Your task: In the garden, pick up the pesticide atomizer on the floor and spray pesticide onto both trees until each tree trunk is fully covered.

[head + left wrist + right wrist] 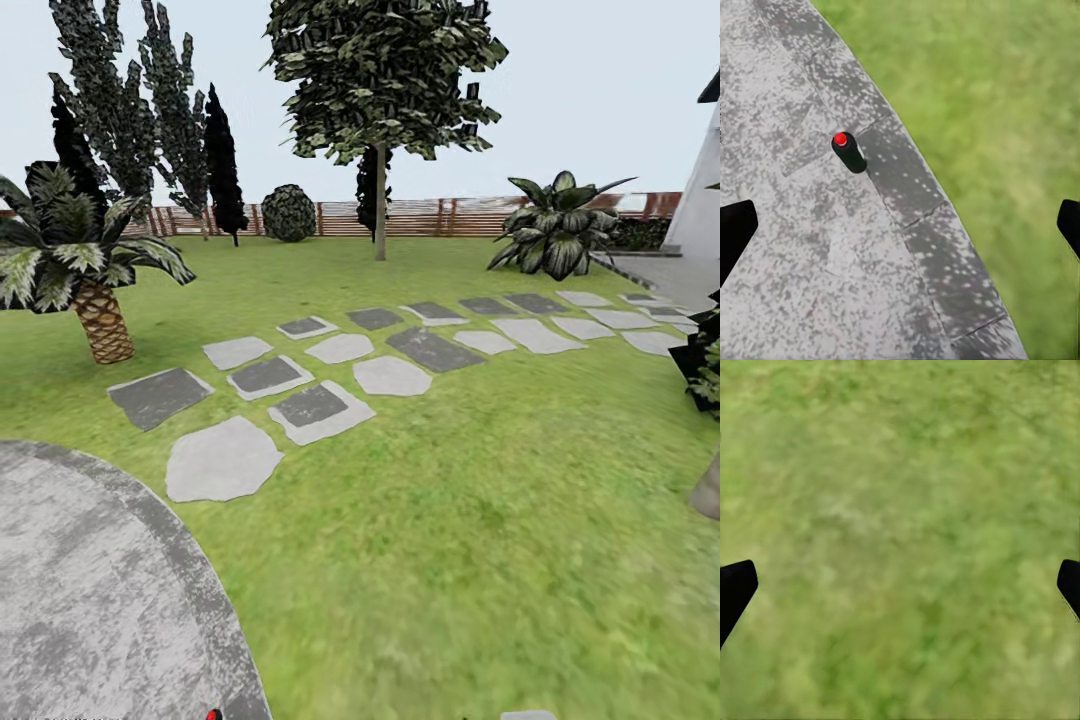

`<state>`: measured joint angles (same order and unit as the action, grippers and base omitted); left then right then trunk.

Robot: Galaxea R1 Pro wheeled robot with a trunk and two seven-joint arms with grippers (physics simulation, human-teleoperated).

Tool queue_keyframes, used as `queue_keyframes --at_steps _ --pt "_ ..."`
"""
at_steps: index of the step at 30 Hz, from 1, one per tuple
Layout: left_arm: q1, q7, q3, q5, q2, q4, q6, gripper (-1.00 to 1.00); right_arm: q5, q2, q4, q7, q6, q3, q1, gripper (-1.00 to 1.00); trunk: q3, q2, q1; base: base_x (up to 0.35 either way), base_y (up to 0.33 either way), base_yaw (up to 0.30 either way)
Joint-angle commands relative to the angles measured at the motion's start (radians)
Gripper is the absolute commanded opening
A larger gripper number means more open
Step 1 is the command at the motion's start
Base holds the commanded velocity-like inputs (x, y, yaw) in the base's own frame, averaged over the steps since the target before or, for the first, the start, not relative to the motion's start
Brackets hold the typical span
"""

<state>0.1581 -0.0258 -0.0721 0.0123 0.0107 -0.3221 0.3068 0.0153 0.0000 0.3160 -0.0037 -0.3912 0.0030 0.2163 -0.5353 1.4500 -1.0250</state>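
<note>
Nothing is done yet: the black, red-capped atomizer point(848, 151) stands ungrasped on the grey paving point(810, 247) at the head view's 6 o'clock, both grippers' jaws are spread and empty, and the tree point(380, 200) at 12 o'clock is unsprayed.

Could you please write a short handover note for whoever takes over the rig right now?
Left gripper: open, empty, above the round grey speckled paved patch.
Right gripper: open, empty, above the green grass lawn.
A small black canister with a red cap, probably the atomizer, stands on the paving near its edge with the grass, not yet grasped.
One tall tree with a straight pale trunk stands by the brown slat fence; another pale trunk shows at the right edge.
Done: nothing visible.
Left: pick up the canister, spray both trunks.
</note>
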Motion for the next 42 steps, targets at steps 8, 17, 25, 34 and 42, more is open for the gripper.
queue_keyframes --at_steps 8,17,25,34,42 --pt "0.001 0.000 0.000 0.000 0.000 0.000 0.000 1.00 0.000 0.000 0.000 0.000 0.000 0.000 0.000 1.00 0.000 0.000 0.000 0.238 -0.216 0.279" --pt "0.001 0.000 0.000 0.000 0.000 -0.001 0.000 1.00 0.000 0.000 0.000 0.000 0.000 0.000 0.000 1.00 0.000 0.000 0.000 0.189 -0.244 0.279" --pt "0.001 0.000 -0.005 0.000 -0.001 -0.002 0.000 1.00 0.000 0.000 0.000 0.001 0.000 0.000 0.000 1.00 0.000 0.000 0.000 0.090 -0.266 0.279" --pt "0.001 0.000 -0.008 0.000 -0.001 -0.002 0.000 1.00 0.000 0.000 0.000 0.001 0.000 0.000 0.000 1.00 0.000 0.000 0.000 0.010 -0.273 0.279" --pt "0.001 0.000 -0.008 0.000 0.000 -0.003 0.000 1.00 0.000 0.000 0.000 0.001 0.000 0.000 0.000 1.00 0.000 0.000 0.000 0.054 -0.275 0.279"
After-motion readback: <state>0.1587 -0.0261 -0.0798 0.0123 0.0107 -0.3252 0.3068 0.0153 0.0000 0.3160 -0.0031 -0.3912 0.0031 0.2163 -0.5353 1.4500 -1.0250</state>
